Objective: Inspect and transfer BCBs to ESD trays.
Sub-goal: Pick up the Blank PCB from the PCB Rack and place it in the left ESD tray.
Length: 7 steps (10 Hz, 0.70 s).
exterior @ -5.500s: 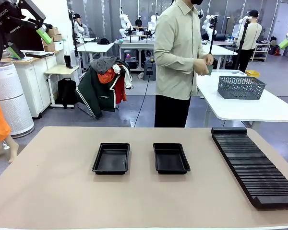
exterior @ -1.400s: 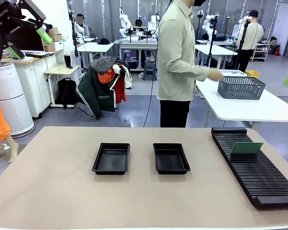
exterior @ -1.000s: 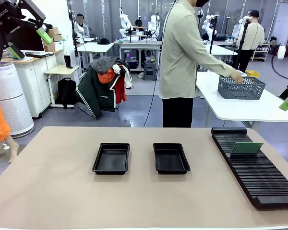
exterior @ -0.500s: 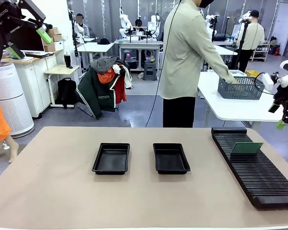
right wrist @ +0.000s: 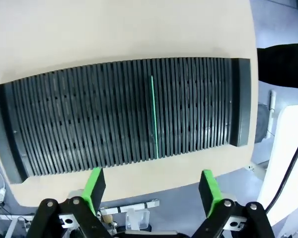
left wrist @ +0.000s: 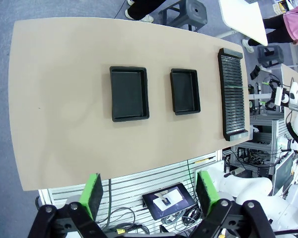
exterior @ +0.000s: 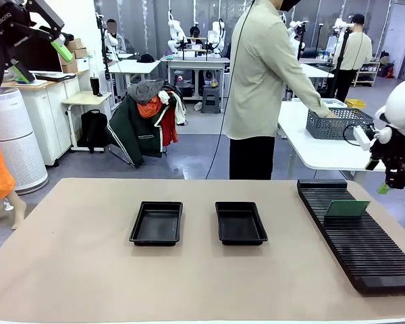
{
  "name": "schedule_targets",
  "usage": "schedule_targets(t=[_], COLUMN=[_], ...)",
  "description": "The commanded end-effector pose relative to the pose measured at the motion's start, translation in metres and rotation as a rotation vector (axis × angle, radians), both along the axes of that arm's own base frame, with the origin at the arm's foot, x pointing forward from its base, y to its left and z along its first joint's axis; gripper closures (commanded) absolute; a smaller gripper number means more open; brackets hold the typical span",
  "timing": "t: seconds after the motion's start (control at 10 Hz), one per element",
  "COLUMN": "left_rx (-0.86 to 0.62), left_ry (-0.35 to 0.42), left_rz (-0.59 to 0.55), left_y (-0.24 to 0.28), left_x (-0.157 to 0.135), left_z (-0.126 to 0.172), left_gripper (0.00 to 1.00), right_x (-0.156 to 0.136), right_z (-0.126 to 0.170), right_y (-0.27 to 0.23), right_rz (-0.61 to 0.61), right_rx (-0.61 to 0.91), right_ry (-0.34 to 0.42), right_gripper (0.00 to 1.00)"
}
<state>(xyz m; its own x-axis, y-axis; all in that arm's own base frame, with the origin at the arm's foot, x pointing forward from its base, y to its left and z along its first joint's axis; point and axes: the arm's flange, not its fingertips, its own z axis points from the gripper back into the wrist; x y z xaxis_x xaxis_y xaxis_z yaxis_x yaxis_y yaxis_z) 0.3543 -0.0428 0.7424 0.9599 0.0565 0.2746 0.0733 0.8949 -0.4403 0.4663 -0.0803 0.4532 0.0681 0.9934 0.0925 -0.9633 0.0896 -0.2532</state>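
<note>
One green BCB (exterior: 347, 208) stands on edge in a slot near the far end of a long black ribbed rack (exterior: 364, 253), at the right side of the tabletop (exterior: 74, 270). Two black ESD trays (exterior: 156, 223) sit side by side in the middle, well apart from it. The robot's right hand (right wrist: 151, 191) hangs above the rack, fingers apart, gripping nothing. The left hand (left wrist: 149, 196) is raised high at the left, fingers apart too. Beyond the tabletop, a person (exterior: 263, 81) reaches into a grey mesh basket (exterior: 339, 125) on another table.
</note>
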Motion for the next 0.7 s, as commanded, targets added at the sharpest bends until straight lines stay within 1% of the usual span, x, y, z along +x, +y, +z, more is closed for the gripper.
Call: schedule_targets(t=[0.0,0.4,0.6], left_rx=[-0.009,-0.009,-0.009], left_ry=[-0.001,-0.001,-0.001], left_rz=[-0.004,-0.004,-0.004], left_y=[0.001,0.001,0.001], left_x=[-0.001,-0.001,-0.001], left_z=[0.000,0.000,0.000], left_gripper=[0.00,0.00,0.00], right_x=[0.017,0.039,0.046], right_z=[-0.020,-0.054,-0.067], right_y=[0.008,0.018,0.020], right_rz=[0.032,0.068,0.065], right_rx=[-0.035,-0.039,-0.029], right_ry=[-0.013,0.026,0.043], right_gripper=[0.00,0.00,0.00])
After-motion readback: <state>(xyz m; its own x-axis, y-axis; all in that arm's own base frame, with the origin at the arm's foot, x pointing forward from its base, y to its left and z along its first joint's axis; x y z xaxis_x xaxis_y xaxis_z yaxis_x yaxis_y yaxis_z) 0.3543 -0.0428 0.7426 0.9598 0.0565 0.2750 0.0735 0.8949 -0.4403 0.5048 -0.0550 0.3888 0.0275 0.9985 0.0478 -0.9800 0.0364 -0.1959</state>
